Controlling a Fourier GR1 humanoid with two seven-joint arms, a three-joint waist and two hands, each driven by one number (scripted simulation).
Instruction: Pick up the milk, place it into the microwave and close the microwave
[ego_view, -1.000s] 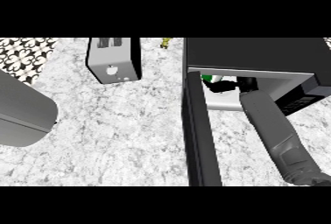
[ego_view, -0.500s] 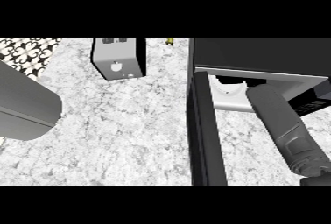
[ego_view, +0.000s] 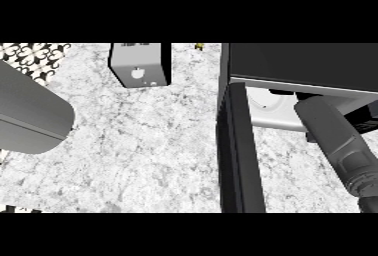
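Reaching into the open microwave (ego_view: 295, 62), the right forearm (ego_view: 339, 145) runs up from the lower right corner and ends under the oven's black roof. Right hand: hidden past that edge, so I cannot tell whether the fingers are spread or curled, or whether they have hold of anything. Milk: out of sight; cannot tell where it lies relative to the hand.

Microwave body is flat matt black on top, with a thin pale strip along its front lip. Cavity (ego_view: 269, 107) shows white and smooth, with a faint round outline on it. Door (ego_view: 238, 150) stands swung out towards the viewer, seen edge-on as a tall dark slab just left of the forearm.

Forearm is a smooth grey cylinder, darker and ribbed near the lower end, tilted slightly leftwards as it goes up.

Worktop (ego_view: 140, 150) is mottled grey-white stone. Toaster (ego_view: 140, 65), a boxy grey metal one, sits near the back edge, well left of the microwave. Left forearm (ego_view: 29, 117), a broad grey cylinder, lies at the left edge; its hand does not show.
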